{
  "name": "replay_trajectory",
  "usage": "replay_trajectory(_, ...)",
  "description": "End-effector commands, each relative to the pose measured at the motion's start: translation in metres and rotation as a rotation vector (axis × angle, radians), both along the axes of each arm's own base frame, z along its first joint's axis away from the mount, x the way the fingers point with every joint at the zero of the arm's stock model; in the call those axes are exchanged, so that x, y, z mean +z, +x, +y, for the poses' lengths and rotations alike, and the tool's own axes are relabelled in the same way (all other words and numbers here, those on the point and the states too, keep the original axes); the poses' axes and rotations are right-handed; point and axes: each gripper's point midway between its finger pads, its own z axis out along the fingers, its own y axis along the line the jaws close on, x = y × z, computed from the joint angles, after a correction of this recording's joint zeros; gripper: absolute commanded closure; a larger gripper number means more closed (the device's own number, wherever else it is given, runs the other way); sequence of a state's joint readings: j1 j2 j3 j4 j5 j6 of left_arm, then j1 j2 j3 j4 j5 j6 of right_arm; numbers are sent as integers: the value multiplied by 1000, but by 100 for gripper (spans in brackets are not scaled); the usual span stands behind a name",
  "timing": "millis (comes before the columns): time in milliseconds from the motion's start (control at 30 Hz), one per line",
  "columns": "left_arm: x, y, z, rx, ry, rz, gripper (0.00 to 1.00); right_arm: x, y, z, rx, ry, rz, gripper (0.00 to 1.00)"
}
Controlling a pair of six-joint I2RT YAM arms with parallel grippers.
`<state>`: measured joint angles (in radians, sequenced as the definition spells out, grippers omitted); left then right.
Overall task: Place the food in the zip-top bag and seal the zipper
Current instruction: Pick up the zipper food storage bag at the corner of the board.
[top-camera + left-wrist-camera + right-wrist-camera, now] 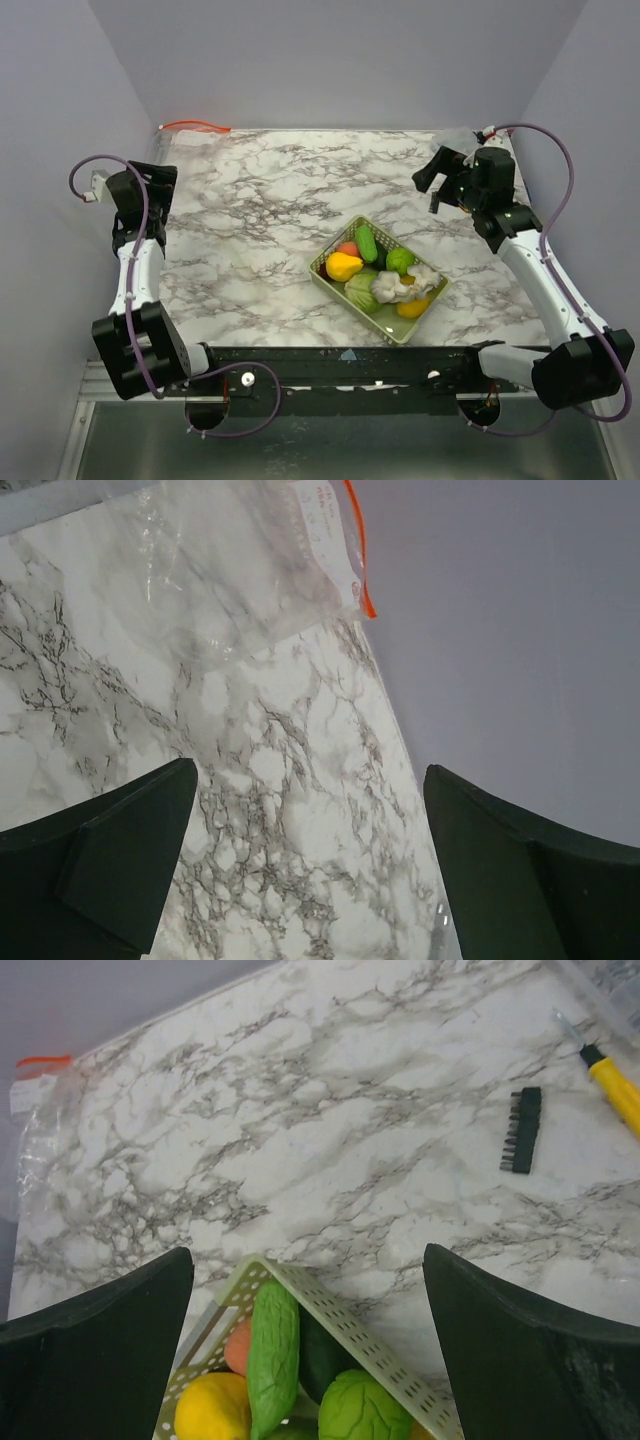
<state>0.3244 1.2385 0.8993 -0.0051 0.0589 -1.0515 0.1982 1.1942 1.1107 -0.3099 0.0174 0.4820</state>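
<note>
The food lies in a pale green mesh basket [386, 331] right of the table's middle: a yellow piece [343, 266], a green cucumber [366, 242], a green round piece [400, 260], a white garlic [394, 286] and others. The clear zip-top bag [230, 570] lies flat at the far left corner, its orange-red zipper [195, 127] along the back edge. My left gripper [160, 178] is open and empty, short of the bag. My right gripper [436, 182] is open and empty, beyond the basket. The right wrist view shows the cucumber [275, 1350] and the basket rim [345, 1315] between its fingers.
A black bit holder [521, 1130] and a yellow-handled pen-like tool [618, 1085] lie at the far right of the table. Grey walls close the table at the back and both sides. The bag [40, 1110] shows far off in the right wrist view.
</note>
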Motion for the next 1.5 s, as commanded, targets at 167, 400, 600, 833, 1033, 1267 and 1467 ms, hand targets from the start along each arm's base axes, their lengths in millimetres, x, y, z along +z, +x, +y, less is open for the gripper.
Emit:
replay_trajectory(167,-33,40,37,153,-165,-45,1,-49,-13,15,16,82,244,0)
replay_trajectory(400,-65,73,44,176,-293,-2,1,-53,-20,10,2,64,252,0)
replay_trajectory(600,-102,95,39,190,-366,124,1,-40,-24,5,-16,57,215,0)
replay_trajectory(833,-134,107,28,228,-426,298,1,-25,-30,-8,-71,35,170,0)
replay_trajectory(1033,-162,117,29,264,-489,366,2,-18,-36,-14,-96,36,152,0)
replay_trajectory(1267,-172,135,26,247,-512,335,21,-15,-39,-13,-100,47,151,0)
replay_trajectory(1467,-158,136,21,184,-483,245,88,-23,-38,-8,-78,64,169,0)
